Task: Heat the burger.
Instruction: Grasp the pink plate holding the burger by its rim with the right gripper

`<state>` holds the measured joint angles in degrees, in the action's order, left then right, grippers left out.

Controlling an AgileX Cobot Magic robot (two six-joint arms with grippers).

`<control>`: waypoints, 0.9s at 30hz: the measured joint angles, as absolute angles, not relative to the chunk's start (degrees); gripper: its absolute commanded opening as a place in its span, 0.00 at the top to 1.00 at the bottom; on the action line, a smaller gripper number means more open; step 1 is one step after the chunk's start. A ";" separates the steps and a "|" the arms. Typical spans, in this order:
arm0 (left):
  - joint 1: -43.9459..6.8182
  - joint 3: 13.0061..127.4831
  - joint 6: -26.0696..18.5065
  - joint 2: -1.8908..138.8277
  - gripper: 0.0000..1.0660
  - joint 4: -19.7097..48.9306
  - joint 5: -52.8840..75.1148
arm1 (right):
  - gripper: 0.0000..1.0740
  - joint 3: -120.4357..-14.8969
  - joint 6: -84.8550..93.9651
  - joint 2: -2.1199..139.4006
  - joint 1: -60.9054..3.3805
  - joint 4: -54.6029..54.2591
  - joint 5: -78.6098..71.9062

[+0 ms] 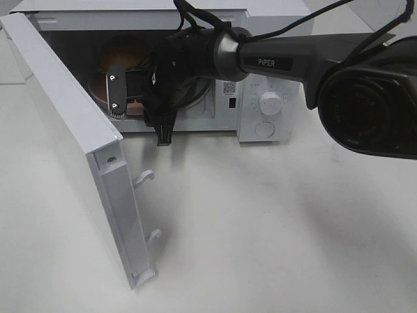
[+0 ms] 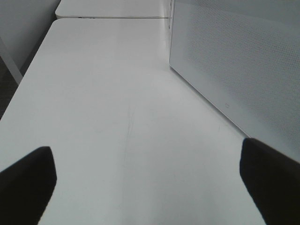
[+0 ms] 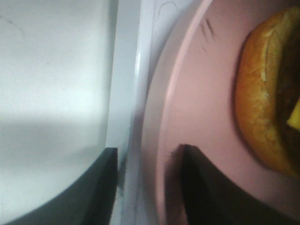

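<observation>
Microwave (image 1: 260,98) at far side of white table (image 1: 273,228), door (image 1: 71,130) swung open toward near left. Burger (image 1: 124,52) inside cavity, resting on pink plate (image 3: 197,122). Right pincer (image 1: 130,91) reached into cavity; its fingers (image 3: 201,187) straddle plate rim, one on top of plate, one outside edge, part-closed; firm grip cannot tell. Left pincer (image 2: 145,187) over bare table beside microwave's perforated open door (image 2: 234,61), fingers spread wide, holding nothing.
</observation>
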<state>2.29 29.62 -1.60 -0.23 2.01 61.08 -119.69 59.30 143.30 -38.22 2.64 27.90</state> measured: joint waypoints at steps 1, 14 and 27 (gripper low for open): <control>2.29 29.62 -1.60 -0.23 0.06 2.01 61.08 | 0.92 -119.69 59.30 143.30 -38.22 2.64 27.90; 2.29 29.62 -1.60 -0.23 0.06 2.01 61.08 | 1.00 -119.69 59.70 142.90 -38.50 1.15 28.65; 2.29 29.62 -1.60 -0.23 0.06 2.01 61.08 | 1.00 -117.40 66.12 140.66 -38.04 0.00 26.93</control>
